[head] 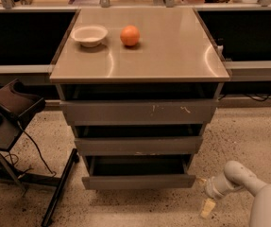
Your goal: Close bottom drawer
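Observation:
The bottom drawer (139, 181) is the lowest and narrowest of three grey fronts on the cabinet. It stands pulled out, with its dark tray (137, 166) showing behind the front. My gripper (204, 193) is low at the right, just beside the drawer front's right end, near the floor. Its two yellowish fingers (207, 208) are spread apart and hold nothing. The white arm (239, 176) comes in from the bottom right corner.
The middle drawer (138, 145) and the scratched top drawer (138, 112) also stand slightly out. A white bowl (89, 35) and an orange (130, 35) sit on the cabinet top (173, 51). A dark stand with cables (12, 110) is at the left on the speckled floor.

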### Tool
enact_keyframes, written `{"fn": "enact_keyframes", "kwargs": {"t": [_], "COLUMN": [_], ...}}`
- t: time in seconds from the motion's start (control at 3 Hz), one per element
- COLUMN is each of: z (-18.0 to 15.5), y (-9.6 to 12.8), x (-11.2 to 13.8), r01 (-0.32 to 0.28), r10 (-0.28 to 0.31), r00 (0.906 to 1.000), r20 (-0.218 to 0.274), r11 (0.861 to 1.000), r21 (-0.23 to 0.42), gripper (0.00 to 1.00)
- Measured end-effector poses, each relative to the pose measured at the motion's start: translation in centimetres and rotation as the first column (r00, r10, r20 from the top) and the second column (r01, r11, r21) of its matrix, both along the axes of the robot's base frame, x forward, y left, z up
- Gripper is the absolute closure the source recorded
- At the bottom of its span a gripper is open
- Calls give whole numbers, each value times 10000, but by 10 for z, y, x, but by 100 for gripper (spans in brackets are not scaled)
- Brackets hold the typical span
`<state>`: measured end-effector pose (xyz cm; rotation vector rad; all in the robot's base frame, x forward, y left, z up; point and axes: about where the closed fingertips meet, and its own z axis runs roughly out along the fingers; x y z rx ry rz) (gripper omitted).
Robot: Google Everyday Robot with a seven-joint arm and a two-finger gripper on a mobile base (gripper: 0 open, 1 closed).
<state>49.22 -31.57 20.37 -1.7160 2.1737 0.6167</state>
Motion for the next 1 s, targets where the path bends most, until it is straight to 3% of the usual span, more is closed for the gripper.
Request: {"fn": "enact_keyframes", "kwargs": {"t": [0.33, 0.67, 1.0], "z": [-18, -53, -49], "y": [9, 37, 49], "x": [2, -5, 23], "r01": [-366, -1280, -1697], "r10": [378, 1402, 1898], "r00": [9977, 9726, 9647], "r20": [-570, -1854, -1825], "r11": [9991, 9888, 9781], "r21": [223, 767, 1203], "gripper": [0, 0, 0]}}
